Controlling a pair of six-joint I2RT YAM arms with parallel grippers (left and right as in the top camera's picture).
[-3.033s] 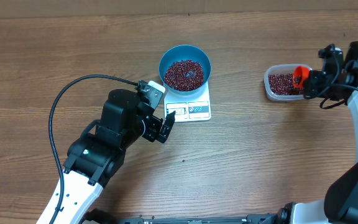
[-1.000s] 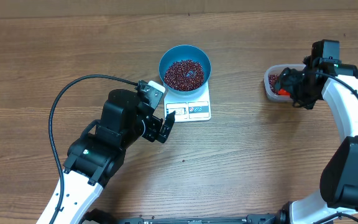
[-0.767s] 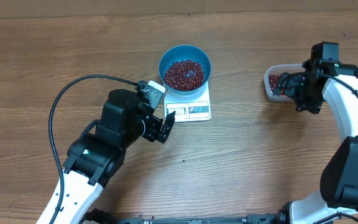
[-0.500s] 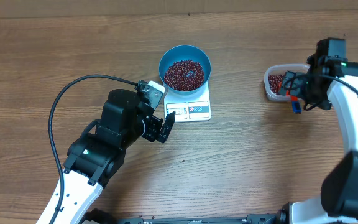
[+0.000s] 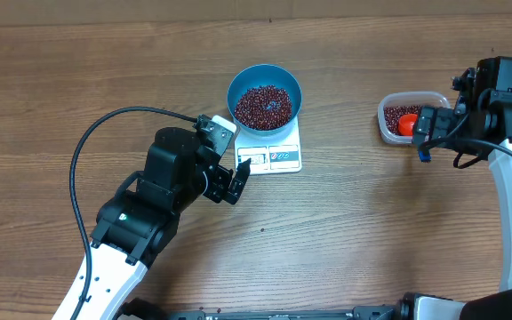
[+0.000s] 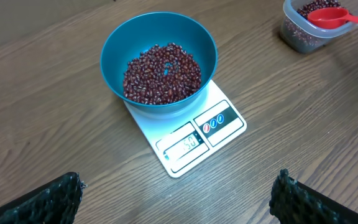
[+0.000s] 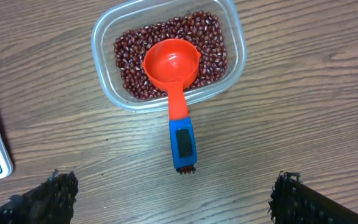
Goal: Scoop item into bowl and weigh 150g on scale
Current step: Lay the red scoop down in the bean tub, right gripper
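Note:
The blue bowl (image 5: pixel 265 98) (image 6: pixel 159 62) stands on the white scale (image 5: pixel 283 157) (image 6: pixel 219 121) and holds a pile of dark red beans (image 5: pixel 264 106) (image 6: pixel 162 71). At the right, a clear tub (image 5: pixel 386 124) (image 7: pixel 107 93) holds more beans (image 7: pixel 129 59). The empty orange-red scoop (image 5: pixel 406 124) (image 7: pixel 173 65) rests in it, its blue handle tip (image 7: pixel 183 144) hanging over the rim. My right gripper (image 5: pixel 427 135) (image 7: pixel 173 199) is open just short of that tip and touches nothing. My left gripper (image 5: pixel 236 180) (image 6: pixel 176 199) is open in front of the scale.
A black cable (image 5: pixel 105 124) loops over the table left of my left arm. Bare wood (image 5: pixel 354 213) lies between the scale and the tub. The table's far edge (image 5: pixel 256 20) runs just behind the bowl.
My right gripper opened, let go of the scoop and rose a little. The scoop now lies in the tub. The left arm has not moved.

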